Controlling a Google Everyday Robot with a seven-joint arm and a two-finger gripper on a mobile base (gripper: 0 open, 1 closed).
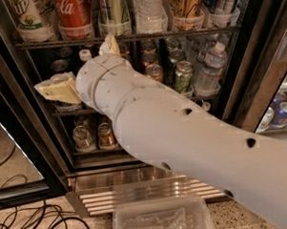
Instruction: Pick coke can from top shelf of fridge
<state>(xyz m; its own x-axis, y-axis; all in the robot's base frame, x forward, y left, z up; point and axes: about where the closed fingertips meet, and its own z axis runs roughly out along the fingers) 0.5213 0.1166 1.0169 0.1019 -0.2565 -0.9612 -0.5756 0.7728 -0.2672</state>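
Fridge (127, 180): coke can (73, 9) seemingly above gripper (73, 62)

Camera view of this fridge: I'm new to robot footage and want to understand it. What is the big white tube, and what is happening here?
The white tube is the robot's single arm, filmed by the one camera; where that camera is mounted cannot be told. The arm reaches into a tall black-framed drinks fridge. At its tip is the end effector, a two-finger grasper. Its beige fingers are spread open and hold nothing, just below the dark wire top shelf. On that shelf large cans and bottles stand in clear cups. Among them is the red aluminium coke can with white script, directly above the end effector. The lower racks hold smaller cans and bottles. A clear plastic bin shows at the bottom of the picture.
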